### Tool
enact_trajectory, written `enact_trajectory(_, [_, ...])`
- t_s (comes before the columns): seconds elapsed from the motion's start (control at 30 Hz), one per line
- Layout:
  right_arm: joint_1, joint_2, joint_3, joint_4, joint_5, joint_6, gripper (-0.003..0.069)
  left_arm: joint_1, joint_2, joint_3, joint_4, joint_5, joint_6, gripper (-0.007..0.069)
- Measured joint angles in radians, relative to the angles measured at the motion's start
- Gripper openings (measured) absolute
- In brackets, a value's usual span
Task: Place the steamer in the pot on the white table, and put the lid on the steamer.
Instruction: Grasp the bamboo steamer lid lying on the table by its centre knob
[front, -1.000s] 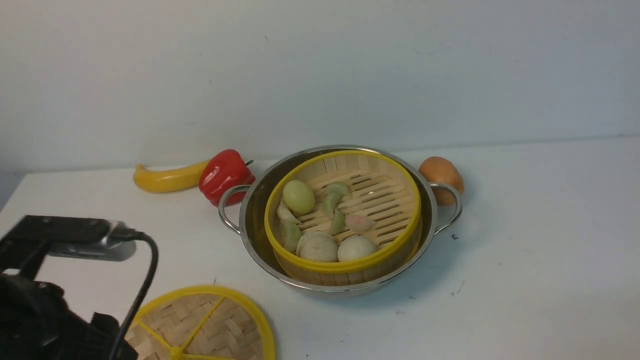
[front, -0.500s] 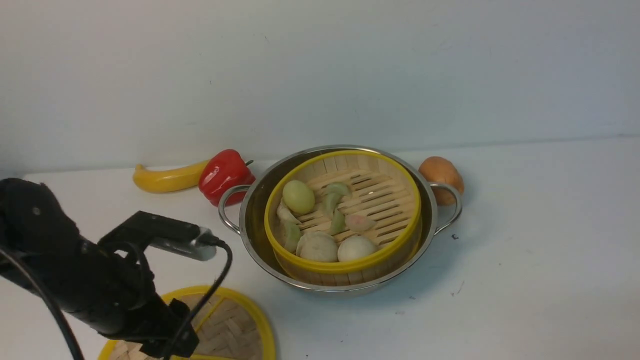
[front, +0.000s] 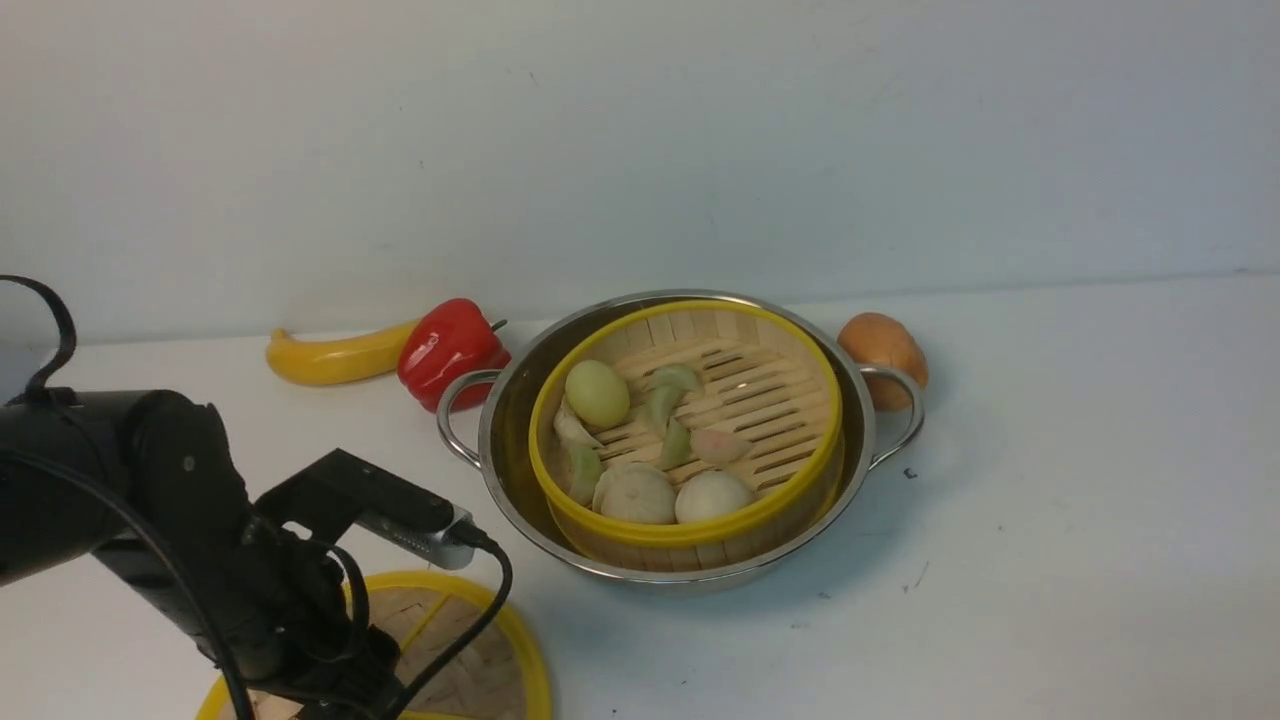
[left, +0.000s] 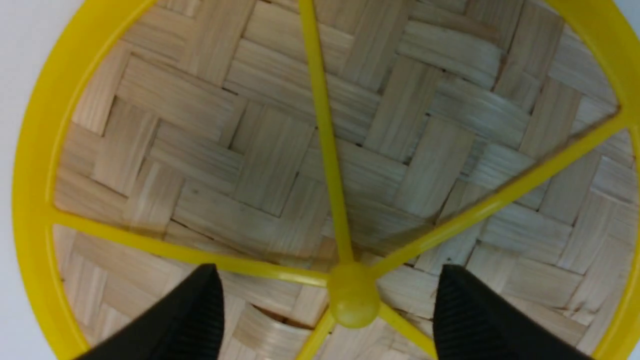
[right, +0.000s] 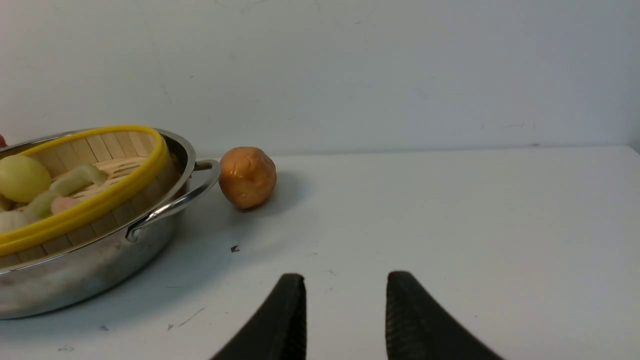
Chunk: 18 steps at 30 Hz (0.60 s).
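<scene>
Gripping the lid (left: 400, 165) by its small centre knob (left: 354, 297) looks like the next step, and the knob gives little to hold. The left end effector (left: 327, 302) stands wide open over it, one finger to each side, with nothing in its grasp. If it closes too high or off centre, the fingers could slide off the rounded knob; if it goes too low, the tips may press on the raised spokes and push the lid along the table (front: 1050, 560).

A hold on a single point also lets a wide disc swing or tip while carried, so its rim could strike the near pot handle (front: 462, 420) or the steamer (front: 690, 535). The steamer sits in the pot (front: 865, 440), with its rim seemingly a little tilted, and an uneven seat might leave the lid crooked or sliding. The round pieces inside, such as the green ball (front: 597, 394), might prop it up if they reach rim height. The right end effector (right: 345, 277) is empty, its fingers apart, away from the pot.
</scene>
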Motion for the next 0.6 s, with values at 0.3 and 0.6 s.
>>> enact_trajectory(0.3, [0.000, 0.000, 0.000, 0.000, 0.000, 0.001, 0.0242, -0.001, 0.062, -0.004, -0.048, -0.002, 0.000, 0.0314])
enact_trajectory(0.6, [0.000, 0.000, 0.000, 0.000, 0.000, 0.000, 0.0242, -0.001, 0.038, -0.075, -0.027, 0.165, -0.018, 0.0115])
